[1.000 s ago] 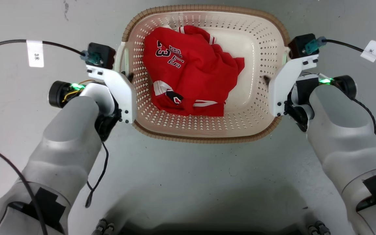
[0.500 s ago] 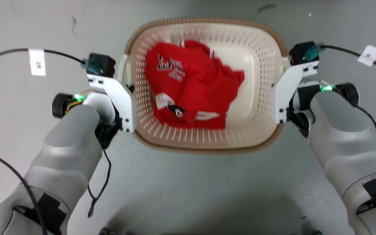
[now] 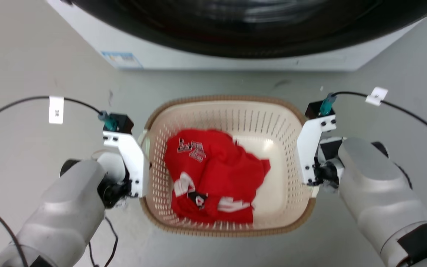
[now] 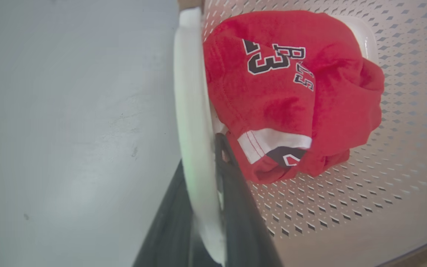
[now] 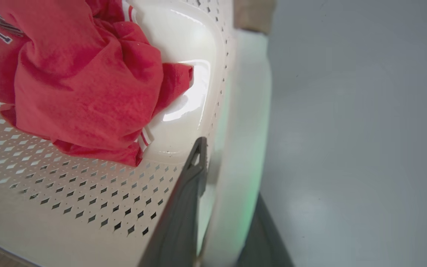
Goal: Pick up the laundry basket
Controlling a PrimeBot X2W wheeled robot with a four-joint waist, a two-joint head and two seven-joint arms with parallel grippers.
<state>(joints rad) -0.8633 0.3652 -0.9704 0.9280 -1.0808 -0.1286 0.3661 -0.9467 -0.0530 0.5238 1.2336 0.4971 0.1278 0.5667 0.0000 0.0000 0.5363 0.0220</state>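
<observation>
Holding: my left gripper (image 4: 198, 159) and my right gripper (image 5: 232, 174) each pinch one side of the laundry basket (image 3: 232, 99).
Left grip: my dark fingers (image 4: 235, 207) straddle the white left handle (image 4: 191, 111). One lies inside by the perforated wall and one outside, both pressed tight against the handle.
Right grip: my fingers (image 5: 184, 215) stand the same way about the right handle (image 5: 248, 111). The inner one lies along the perforated wall, and the outer one's tip is hidden behind the handle.
Basket place: it sits straight ahead of me between my two pale forearms. It is near the washing machine (image 3: 235, 59), with a strip of grey floor (image 3: 20, 55) showing between them.
Basket attitude: the open side faces up and the brown rim looks roughly level in the head view. Its bottom is off the floor.
Contents: a crumpled red jersey (image 3: 213, 170) with white trim and dark lettering lies on the basket's bottom. It is bunched toward my left side, close to my left inner finger.
Cables: the left cable (image 3: 24, 99) and the right cable (image 3: 350, 92), each carrying a white tag, arc outward from my wrists.
</observation>
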